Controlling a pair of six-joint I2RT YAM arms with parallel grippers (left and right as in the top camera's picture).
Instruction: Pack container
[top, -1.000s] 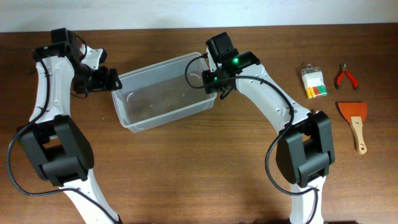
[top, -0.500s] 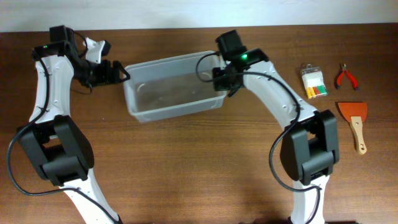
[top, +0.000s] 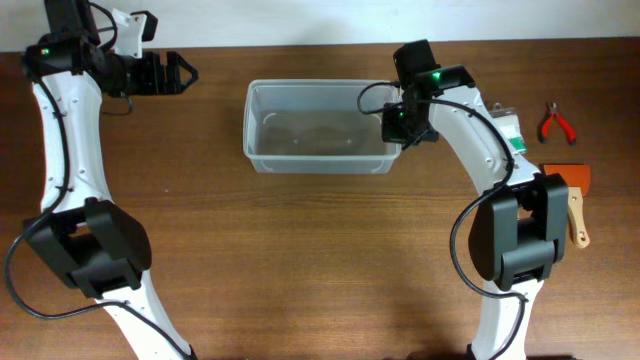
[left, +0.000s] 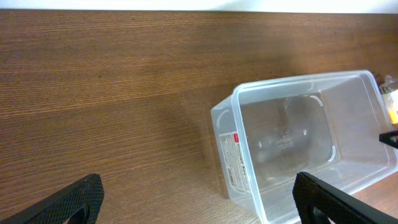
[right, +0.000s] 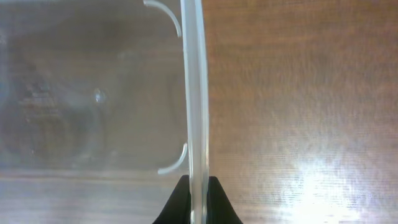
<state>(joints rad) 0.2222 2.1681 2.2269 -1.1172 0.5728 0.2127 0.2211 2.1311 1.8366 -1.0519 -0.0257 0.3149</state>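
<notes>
Your left tool (top: 188, 72), spread, is pulling clear; your right tool (top: 401, 126), pinching the container (top: 320, 166), is dragging it toward the right edge of the counter (top: 300, 260).

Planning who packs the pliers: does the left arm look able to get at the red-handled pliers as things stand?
Probably not. The left hand hovers open at far left, while the red-handled pliers lie far right, beyond the container and the right arm.
</notes>
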